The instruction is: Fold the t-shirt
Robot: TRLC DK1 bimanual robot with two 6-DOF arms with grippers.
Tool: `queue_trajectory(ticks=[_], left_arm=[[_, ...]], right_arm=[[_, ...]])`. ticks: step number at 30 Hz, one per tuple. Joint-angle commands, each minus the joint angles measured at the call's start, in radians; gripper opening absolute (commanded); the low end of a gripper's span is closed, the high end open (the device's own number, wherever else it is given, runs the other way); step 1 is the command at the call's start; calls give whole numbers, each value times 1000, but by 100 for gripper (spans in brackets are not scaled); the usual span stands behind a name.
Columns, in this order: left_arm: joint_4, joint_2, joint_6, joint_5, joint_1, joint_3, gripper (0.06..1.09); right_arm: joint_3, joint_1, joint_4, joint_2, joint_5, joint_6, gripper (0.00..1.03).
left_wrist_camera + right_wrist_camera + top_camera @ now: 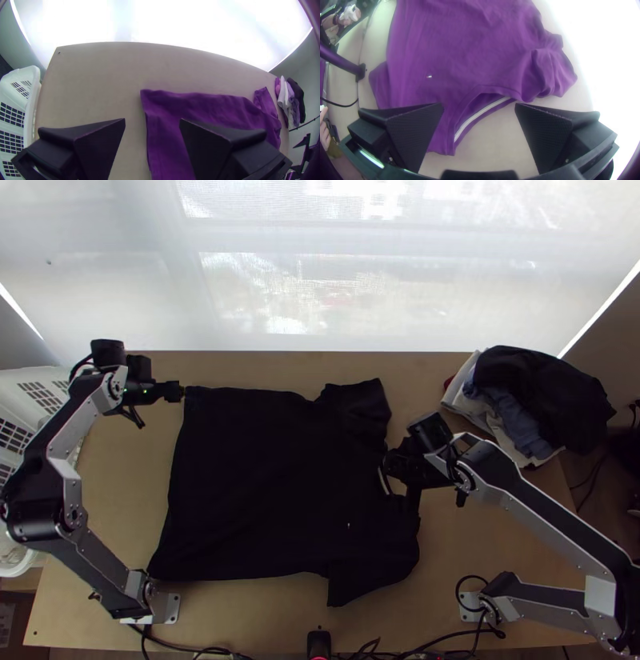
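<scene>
Laundry workspace, white basket (31,100), clothes pile (544,396)

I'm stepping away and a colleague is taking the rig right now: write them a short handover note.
Left gripper: open, at the far corner of the hem.
Right gripper: open, over the collar.
T-shirt: spread on the table, hem towards the left arm's side; far sleeve rumpled.
Done: laid out, no fold visible in the body.
Left: all the folding.
</scene>
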Motion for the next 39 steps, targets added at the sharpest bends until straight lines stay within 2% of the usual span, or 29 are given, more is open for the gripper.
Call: queue_trajectory(ticks=[1,8,21,24,28,31,36,39], left_arm=[[88,244,-67,-85,-43,161,86],[97,311,-110,-89,-50,170,86],[88,343,-122,-88,-69,214,86],[81,345,-122,-83,-73,216,72],[74,348,-122,-48,-76,216,55],[66,349,-124,-26,-77,216,41],[46,348,-125,-11,-85,216,19],[35,342,-127,-11,-88,216,11]], right_arm=[[80,-49,18,48,2,3,99],[152,-72,32,105,0,17,99],[220,-102,33,177,2,3,99],[224,-121,55,195,2,-3,99],[247,-179,173,249,11,22,99],[300,-216,230,335,31,34,99],[458,-265,237,531,31,45,99],[576,-293,237,648,29,125,99]])
